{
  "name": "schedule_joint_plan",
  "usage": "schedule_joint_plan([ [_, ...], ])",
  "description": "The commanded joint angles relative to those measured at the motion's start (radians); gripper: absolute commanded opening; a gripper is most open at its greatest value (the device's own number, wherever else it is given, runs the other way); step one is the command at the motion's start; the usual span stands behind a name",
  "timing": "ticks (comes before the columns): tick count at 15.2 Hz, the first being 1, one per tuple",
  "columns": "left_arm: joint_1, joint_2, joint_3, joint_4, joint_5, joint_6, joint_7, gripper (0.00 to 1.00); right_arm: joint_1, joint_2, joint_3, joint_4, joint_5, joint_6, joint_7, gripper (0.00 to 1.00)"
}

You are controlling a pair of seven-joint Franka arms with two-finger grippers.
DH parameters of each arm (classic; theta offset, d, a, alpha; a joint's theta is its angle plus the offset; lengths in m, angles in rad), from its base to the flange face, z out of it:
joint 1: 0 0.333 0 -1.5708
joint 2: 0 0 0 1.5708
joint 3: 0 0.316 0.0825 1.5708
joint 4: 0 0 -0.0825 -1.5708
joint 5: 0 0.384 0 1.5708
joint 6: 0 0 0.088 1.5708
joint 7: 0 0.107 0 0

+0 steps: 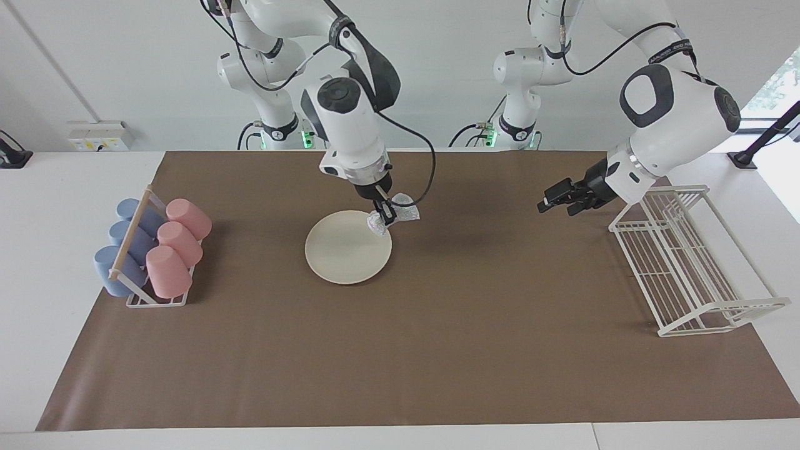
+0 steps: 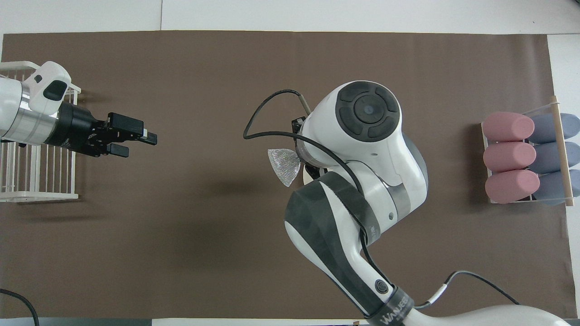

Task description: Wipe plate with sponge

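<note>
plate (image 1: 347,250) mid-mat (image 1: 437,350) | sponge (image 1: 400,212) above plate's edge

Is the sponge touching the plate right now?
Cannot tell. In the facing view the sponge, held by the right gripper, overlaps the plate's rim; no gap or contact shows plainly.

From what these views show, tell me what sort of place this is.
Probably a robotics lab bench set up for dishwashing practice: a brown mat covers the table, with a rack of cups, a white wire dish rack and a plate.
</note>
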State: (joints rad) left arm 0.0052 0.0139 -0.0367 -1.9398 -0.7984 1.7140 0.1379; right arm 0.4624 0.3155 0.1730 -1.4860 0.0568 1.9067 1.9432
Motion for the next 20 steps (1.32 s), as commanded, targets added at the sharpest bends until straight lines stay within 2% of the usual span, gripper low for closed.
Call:
schedule_joint_plan([
  [1,-0.001,-0.058,-0.006,-0.086,-0.152,-0.001,0.072,1.00,0.034,0.059,0.002,0.098,-0.025,-0.031,0.109,0.00],
  [3,-0.030,-0.063,-0.006,-0.128,-0.263,0.001,0.118,1.00,0.047,0.057,0.002,0.098,-0.032,-0.029,0.114,0.00],
  [7,-0.068,-0.061,-0.008,-0.231,-0.445,0.003,0.328,1.00,0.048,0.057,0.002,0.096,-0.037,-0.032,0.115,0.00],
  [9,-0.109,-0.054,-0.009,-0.242,-0.526,0.013,0.367,1.00,0.048,0.057,0.002,0.096,-0.037,-0.035,0.115,0.00],
  [12,-0.195,-0.051,-0.009,-0.249,-0.593,0.085,0.368,1.00,0.048,0.056,0.002,0.096,-0.037,-0.035,0.115,0.00],
  [17,-0.257,-0.049,-0.009,-0.260,-0.601,0.176,0.376,1.00,0.047,0.056,0.002,0.098,-0.038,-0.035,0.115,0.00],
  [18,-0.255,-0.049,-0.009,-0.260,-0.601,0.176,0.376,0.98,0.047,0.056,0.002,0.098,-0.040,-0.035,0.114,0.00],
  [20,-0.255,-0.048,-0.009,-0.257,-0.602,0.183,0.376,0.78,0.045,0.056,0.002,0.098,-0.044,-0.035,0.114,0.00],
])
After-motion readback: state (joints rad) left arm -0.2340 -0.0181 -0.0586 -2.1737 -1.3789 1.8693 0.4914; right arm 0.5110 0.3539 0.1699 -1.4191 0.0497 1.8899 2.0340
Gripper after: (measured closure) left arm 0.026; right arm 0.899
